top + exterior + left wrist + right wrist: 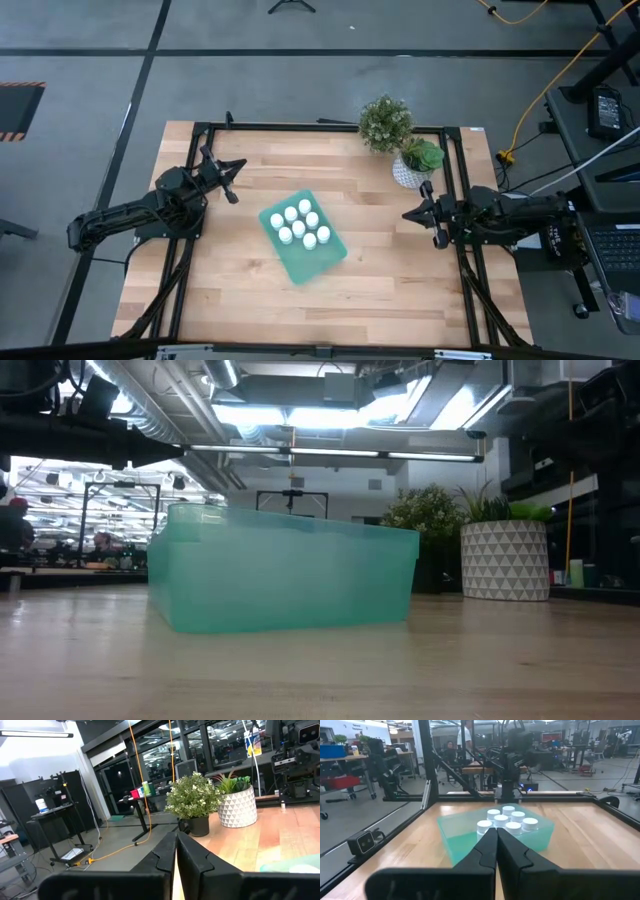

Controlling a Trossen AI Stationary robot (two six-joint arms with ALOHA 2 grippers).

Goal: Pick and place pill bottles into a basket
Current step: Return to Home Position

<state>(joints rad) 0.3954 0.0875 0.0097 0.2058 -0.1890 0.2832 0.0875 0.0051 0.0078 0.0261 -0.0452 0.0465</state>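
You have eight pill bottles standing caps-up, packed together inside the teal basket. The basket sits skewed near the middle of the light wood-plank tabletop. The left jaws, well off the basket's left side, are clenched on nothing. So are the right jaws, well off its right side. Behind the basket stand a bushy plant and a white patterned pot. Grey floor surrounds the tabletop, and strip lights hang overhead.

Basket mid-table; plant, pot crowd right corner.
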